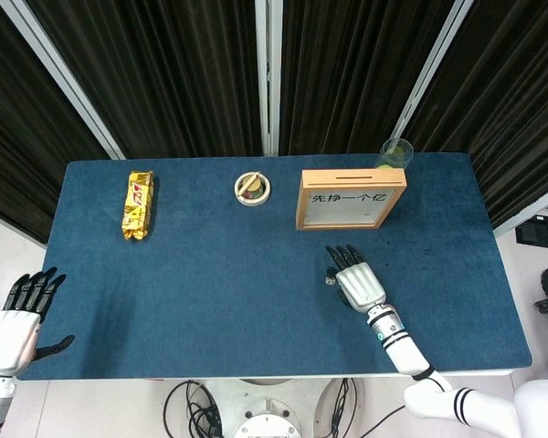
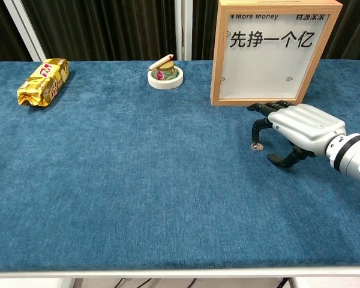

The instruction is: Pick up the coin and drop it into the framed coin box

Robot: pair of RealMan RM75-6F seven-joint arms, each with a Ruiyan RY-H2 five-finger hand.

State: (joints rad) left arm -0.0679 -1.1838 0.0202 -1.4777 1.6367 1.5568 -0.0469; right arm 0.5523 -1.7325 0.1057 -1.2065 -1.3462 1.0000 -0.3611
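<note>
The coin (image 2: 257,146) lies flat on the blue table (image 2: 138,198), a little in front of the framed coin box (image 2: 269,51), which stands upright near the table's far edge with its slot on top (the slot shows only in the head view). The right hand (image 2: 297,129) hangs palm-down just over the table beside the coin, only its dark index finger curled downward so that the fingertip reaches the coin from above; whether it truly touches cannot be told from either view. The thumb sits apart on the near side, and nothing is held, so the fingers are released rather than clenched. In the head view the coin shows just to the left of the same hand (image 1: 356,281).

The left hand (image 1: 20,315) is off the table at its near left corner, fingers spread and empty.

Along the far side rest a gold snack packet (image 2: 43,81) at left, a small round dish (image 2: 165,75) near the middle, and a green cup (image 1: 396,151) behind the box.
</note>
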